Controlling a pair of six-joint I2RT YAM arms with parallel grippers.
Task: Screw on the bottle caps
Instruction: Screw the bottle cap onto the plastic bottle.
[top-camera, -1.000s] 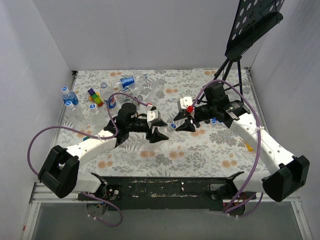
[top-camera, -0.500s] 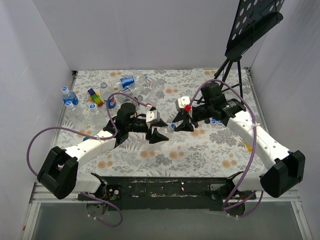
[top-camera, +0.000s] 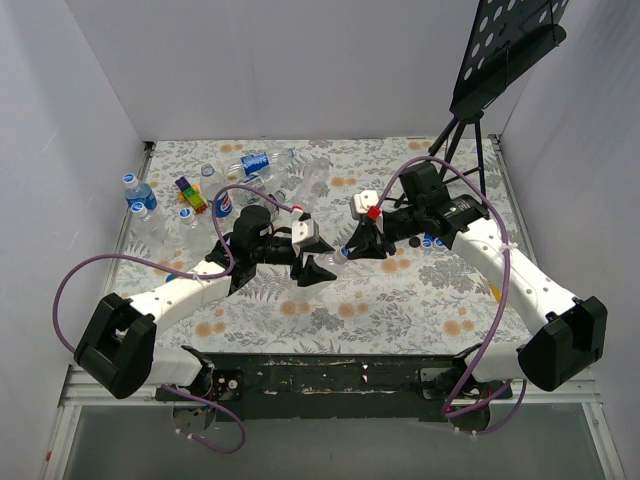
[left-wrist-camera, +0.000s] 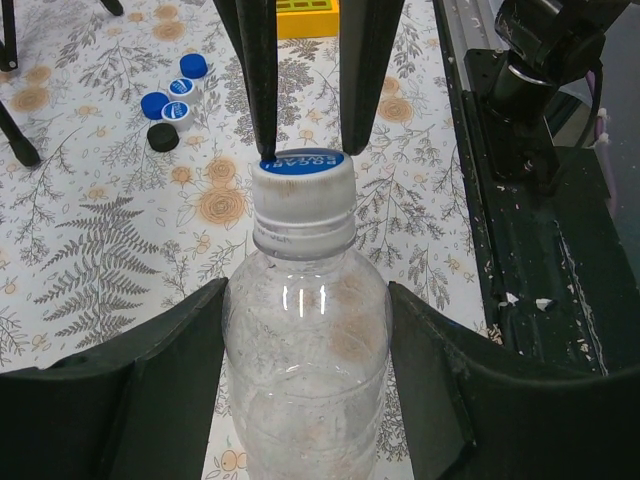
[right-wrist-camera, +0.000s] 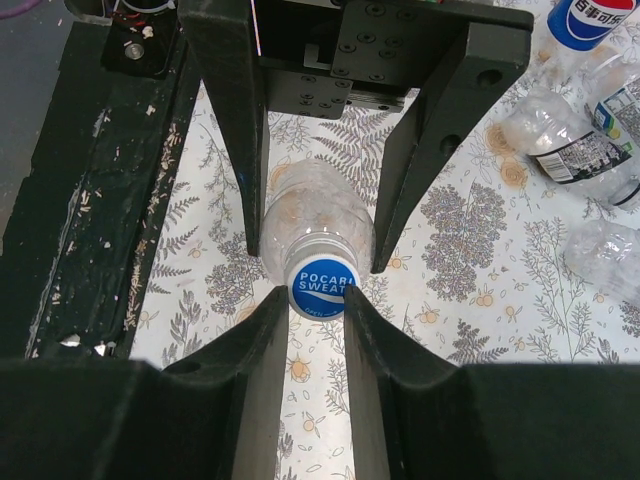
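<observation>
My left gripper (top-camera: 318, 268) is shut on a clear unlabelled bottle (left-wrist-camera: 305, 340), held level above the table with its mouth pointing right. A blue cap (left-wrist-camera: 300, 170) sits on the bottle's mouth. My right gripper (top-camera: 354, 250) is closing at that cap (right-wrist-camera: 322, 285); its fingers (right-wrist-camera: 262, 340) do not grip it yet. In the right wrist view the bottle (right-wrist-camera: 315, 215) sits between the left fingers (right-wrist-camera: 235, 150). In the top view the cap (top-camera: 344, 253) shows between the two grippers.
Several loose blue caps (left-wrist-camera: 170, 105) lie under the right arm (top-camera: 428, 242). A pile of bottles (top-camera: 250, 170) and a coloured toy (top-camera: 190, 193) lie at the back left. A yellow block (left-wrist-camera: 305, 15) and the black tripod stand (top-camera: 460, 130) are at the right.
My right gripper has shifted a little to the left, toward the bottle's mouth. The left arm has barely moved.
</observation>
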